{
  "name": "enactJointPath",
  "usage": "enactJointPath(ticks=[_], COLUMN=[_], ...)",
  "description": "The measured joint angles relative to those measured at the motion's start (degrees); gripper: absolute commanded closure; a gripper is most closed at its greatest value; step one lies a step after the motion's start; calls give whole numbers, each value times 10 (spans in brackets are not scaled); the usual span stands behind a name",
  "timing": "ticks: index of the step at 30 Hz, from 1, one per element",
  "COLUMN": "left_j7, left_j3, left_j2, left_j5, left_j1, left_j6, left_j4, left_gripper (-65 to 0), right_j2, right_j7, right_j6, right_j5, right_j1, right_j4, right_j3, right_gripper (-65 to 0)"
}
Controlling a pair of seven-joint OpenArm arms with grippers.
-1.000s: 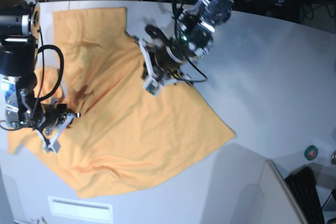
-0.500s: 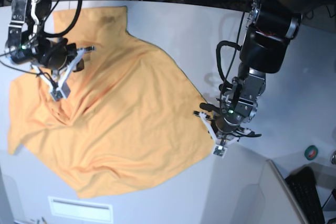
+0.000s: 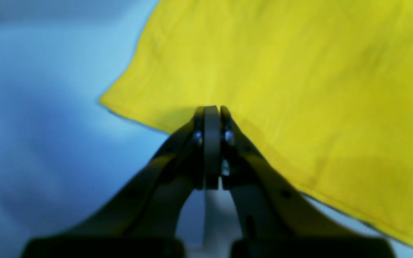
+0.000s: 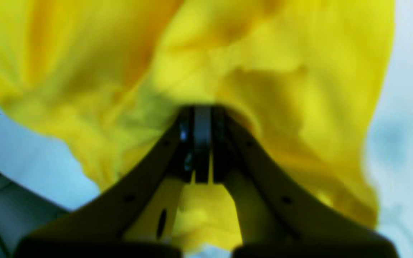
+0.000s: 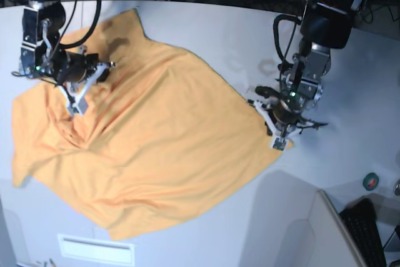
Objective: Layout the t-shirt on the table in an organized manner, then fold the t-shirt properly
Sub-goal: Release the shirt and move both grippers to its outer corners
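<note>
T-shirt [image 5: 144, 148], orange and rumpled, lies spread across the left half of the white table [image 5: 350, 92]. At its far left, the right gripper [image 5: 76, 101] has its fingers pressed together, pinching a raised fold of cloth. At its right corner, the left gripper [image 5: 279, 142] is clamped tight on the hem.

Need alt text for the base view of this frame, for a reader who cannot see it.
An orange t-shirt lies spread but wrinkled across a white table, pinched by two robot arms. The left gripper is shut on the shirt's corner at the view's right; the right gripper is shut on a bunched part near the view's upper left.
</note>
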Motion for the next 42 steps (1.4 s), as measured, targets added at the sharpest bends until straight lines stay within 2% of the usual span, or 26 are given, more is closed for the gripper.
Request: enactJointPath(ticks=[2,6,10,13,17,19,22,23,25,26,27,28,29,30,31,32,34,36,39,42], left_j7=[5,21,34,49,58,100,117,116,115,116,120,124,120,121,123,122,115,122,121,117], left_j3=[-35,-100,-128,-139,-219,-266,-323,-338,-363,-373,-384,-395,-400,-400,-398,-390,-371,-356,-336,-310], left_j2=[-13,-15,-12,-9,19,32,47,51,59,60,60,59,55,43,31,17,3,0,6,6], left_j5=[-1,4,8,2,0,0,0,0,-23,-55,-87,-130,-156,-190,-215,-244,-280,-296,-305,-306], left_j1=[44,109,169,191,216,222,227,231,236,242,245,246,246,245,243,240,231,217,187,161], left_j6=[-1,0,0,-4,-4,-6,-4,-4,-6,-6,-6,-5,-2,-6,-23,-44,-54,-79,-83,-84], left_j4=[45,104,163,193,242,276,327,338,349,349,345,336,324,307,288,266,226,193,163,139], left_gripper=[0,0,0,0,0,0,0,-63,-267,-364,-438,-500,-535,-541,-536,-532,-532,-530,-530,-530], right_j2=[6,18,41,47,42,42,30,23,9,3,-2,-6,-11,-19,-26,-36,-52,-54,-50,-52], right_j7=[13,34,54,53,2,-11,-24,-24,-25,-25,-24,-24,-25,-25,-25,-25,-25,-25,-24,-24], right_j6=[2,5,4,-5,-5,-11,-12,-9,-5,-5,-4,-4,-4,-5,-5,-5,-4,0,36,52], right_j5=[5,5,-2,-19,-20,-23,-24,-19,-15,-15,-14,-16,-17,-21,-23,-24,-16,-15,-19,-17], right_j1=[36,108,173,193,148,109,51,35,5,-9,-21,-30,-39,-45,-48,-50,-52,-51,-51,-51], right_j4=[-44,-132,-203,-209,-126,-55,61,95,149,172,189,205,219,233,244,253,266,265,266,266], right_j3=[0,-2,-56,-74,-21,15,62,79,105,120,134,150,169,189,203,218,239,247,254,254], right_gripper=[0,0,0,0,0,0,0,0,0,-56,-143,-236,-324,-407,-452,-470,-458,-452,-443,-434])
